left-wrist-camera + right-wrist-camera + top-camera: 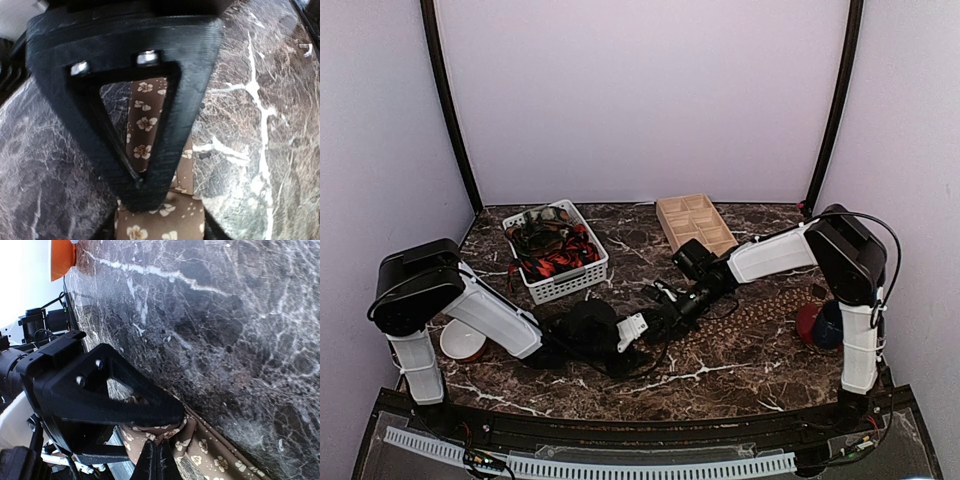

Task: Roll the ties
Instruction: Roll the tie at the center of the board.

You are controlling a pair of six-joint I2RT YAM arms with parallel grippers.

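A brown tie with tan flowers and dots (760, 310) lies across the marble table, running right from the two grippers. My right gripper (170, 432) is shut on a bunched fold of that brown tie (210, 455), pinched between its two fingers. In the top view my right gripper (665, 300) and left gripper (642, 328) meet at the table's middle. My left gripper (150, 205) rests a fingertip on the brown tie (145, 125); its other finger is hidden. Several red-and-black ties (555, 255) fill a white basket.
The white basket (565, 288) stands at the back left, a wooden compartment tray (695, 222) at the back middle. A white bowl (460, 342) sits by the left arm's base, and a red and blue object (820, 325) by the right arm's base.
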